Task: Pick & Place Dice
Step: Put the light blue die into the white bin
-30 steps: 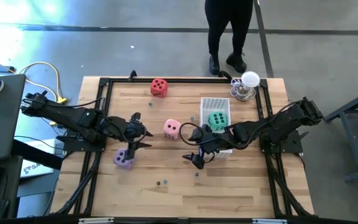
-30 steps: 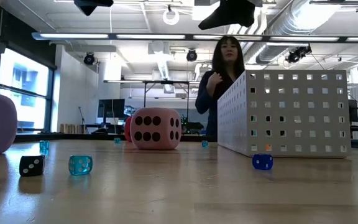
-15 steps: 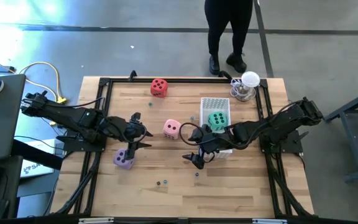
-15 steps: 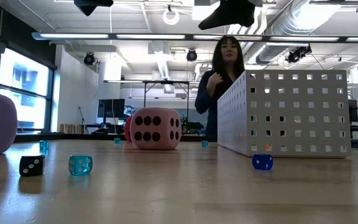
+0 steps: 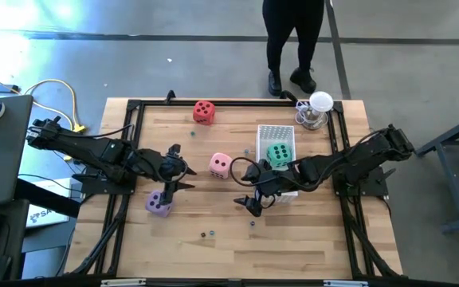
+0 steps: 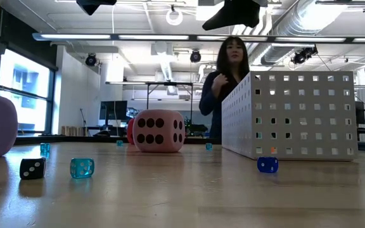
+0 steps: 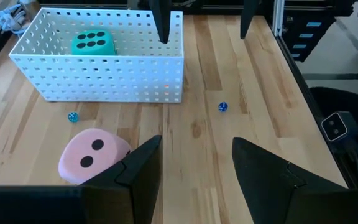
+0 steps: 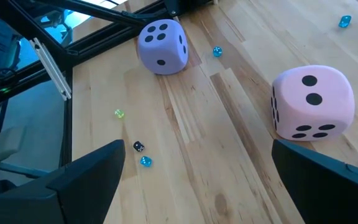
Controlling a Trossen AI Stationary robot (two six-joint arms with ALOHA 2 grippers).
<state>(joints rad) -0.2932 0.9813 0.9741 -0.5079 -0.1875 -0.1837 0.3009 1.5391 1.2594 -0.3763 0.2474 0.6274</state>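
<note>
Four soft, pip-marked cubes are seen spread over a pale wooden slatted table [image 5: 213, 255] framed in black. The green soft die [image 5: 277, 154] lies inside a white perforated plastic basket [image 5: 276, 132] on the right half of the table, while the red soft die [image 5: 203, 112] rests near the far edge. The pink soft die [image 5: 221, 165] sits at mid-table, between the two arms, and the purple soft die [image 5: 159, 203] lies on the left half, just beside the left gripper [image 5: 180, 177]. That gripper is held above the table with its fingers partly parted and nothing between them, as the left wrist view shows. The right gripper [image 5: 249, 202] is poised in front of the basket, its fingers [image 8: 82, 171] spread wide and empty. Tiny blue, black and green dice [image 8: 140, 154] are scattered over the boards. A person in dark clothing [image 5: 293, 40] is pictured standing beyond the far edge of the table.
</note>
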